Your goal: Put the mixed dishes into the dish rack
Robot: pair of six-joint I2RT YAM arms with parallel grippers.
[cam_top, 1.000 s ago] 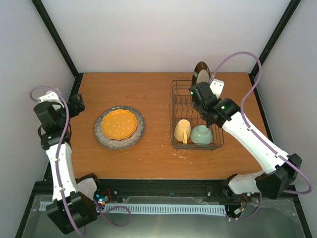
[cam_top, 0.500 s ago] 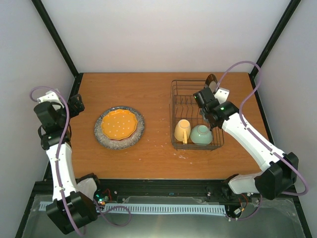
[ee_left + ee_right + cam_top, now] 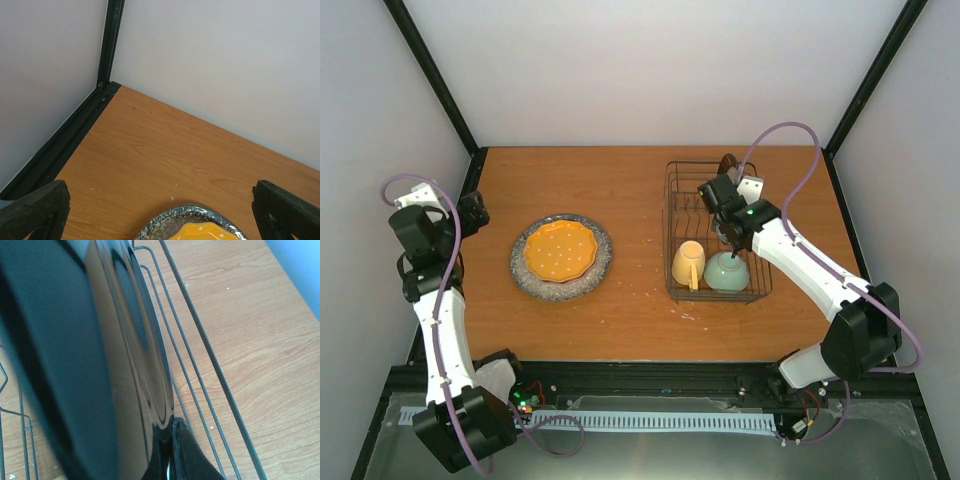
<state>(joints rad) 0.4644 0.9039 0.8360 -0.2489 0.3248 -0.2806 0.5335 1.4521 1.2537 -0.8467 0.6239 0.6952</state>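
The dark wire dish rack (image 3: 679, 215) stands at the right of the table. It holds a yellow cup (image 3: 688, 263) and a pale green bowl (image 3: 727, 271) at its near end. My right gripper (image 3: 723, 197) is shut on the rim of a glossy black plate (image 3: 727, 162), held on edge low inside the rack's far end. In the right wrist view the plate (image 3: 100, 355) fills the left side, with the gripper (image 3: 169, 437) pinching its rim beside the rack wires (image 3: 200, 342). My left gripper (image 3: 476, 211) is open and empty at the far left.
An orange scalloped plate (image 3: 559, 249) lies on a speckled grey plate (image 3: 596, 272) left of centre. The left wrist view shows that speckled plate's rim (image 3: 186, 214) below my open fingers (image 3: 35, 210). Black frame posts and white walls enclose the table.
My right gripper has brought the black plate down from above the rack's far edge into the rack and shifted slightly toward the near side. The left arm has not moved.
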